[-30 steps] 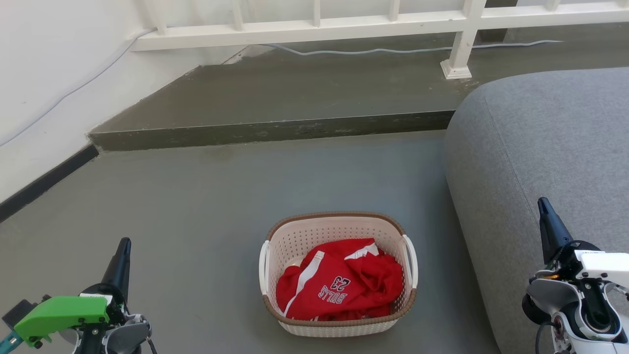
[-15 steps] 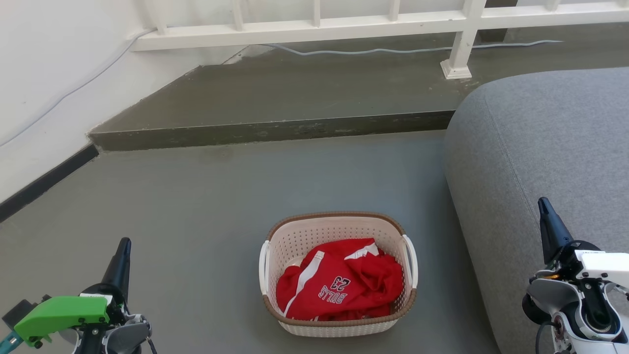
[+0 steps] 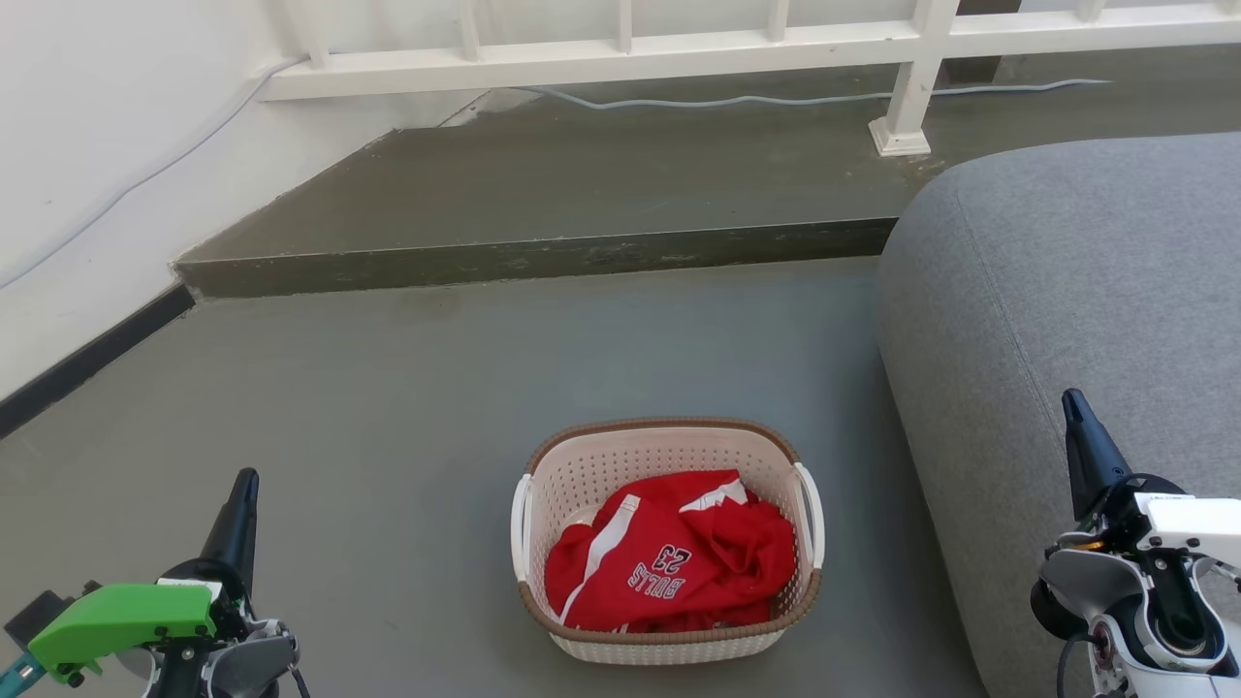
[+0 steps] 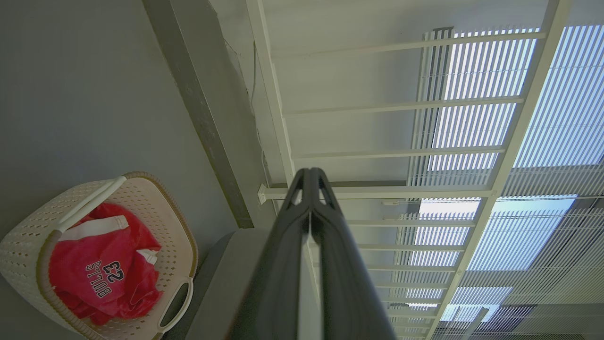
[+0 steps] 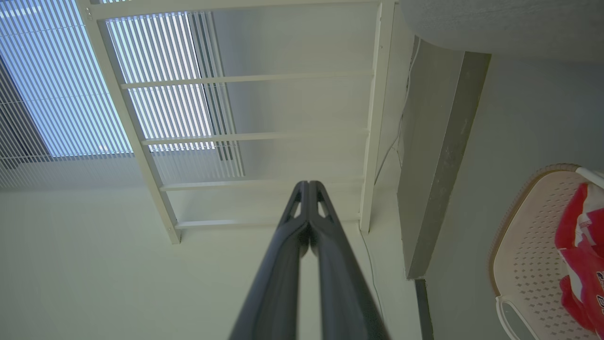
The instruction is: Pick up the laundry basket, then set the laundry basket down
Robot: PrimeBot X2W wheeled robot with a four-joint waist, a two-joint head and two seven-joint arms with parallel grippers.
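On grey floor (image 3: 407, 388), laundry basket (image 3: 620, 465) (near sofa (image 3: 1066, 291))

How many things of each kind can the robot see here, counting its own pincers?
Baskets: 1, the laundry basket
Garments: 1, the red jersey inside it
Sofas: 1, the grey sofa
Pincers: 2, the left pincer and the right pincer
Total: 5
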